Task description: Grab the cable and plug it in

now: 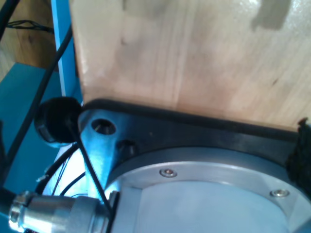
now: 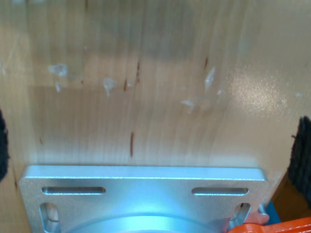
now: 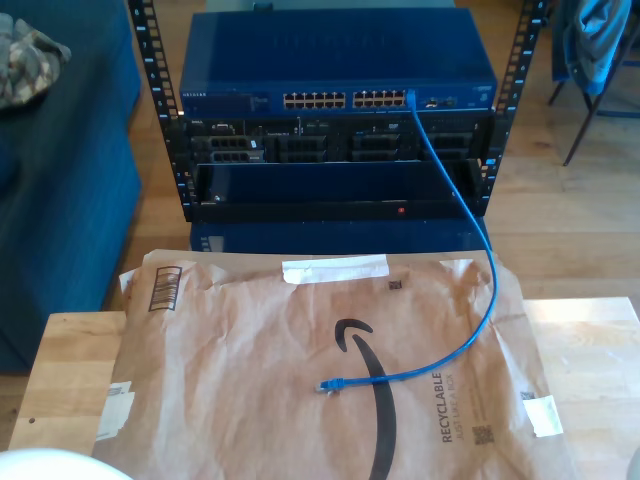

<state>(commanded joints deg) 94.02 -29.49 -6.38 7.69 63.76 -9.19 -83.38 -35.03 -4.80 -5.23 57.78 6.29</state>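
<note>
Exterior view count. Blue cable (image 3: pixel 470 250): one, with two ends, one at the switch ports, one loose plug (image 3: pixel 326 386) on the paper. Blue network switch (image 3: pixel 338 70): one, with two blocks of ports on its face. Rack (image 3: pixel 335 140): one. Brown paper mailer (image 3: pixel 300 380): one. White labels on the mailer: three. Wooden surface (image 3: pixel 70 370): one. Chair (image 3: pixel 595 50) at the exterior view's right: one, part seen.

Soft daylight fills all three pictures: both wrist views are blurred and close, with white glare on the pale wooden table (image 2: pixel 160 97) and a bluish sheen on metal mounting plates (image 1: pixel 204 189), while the exterior view is sharper, evenly lit, with faint shadows.
</note>
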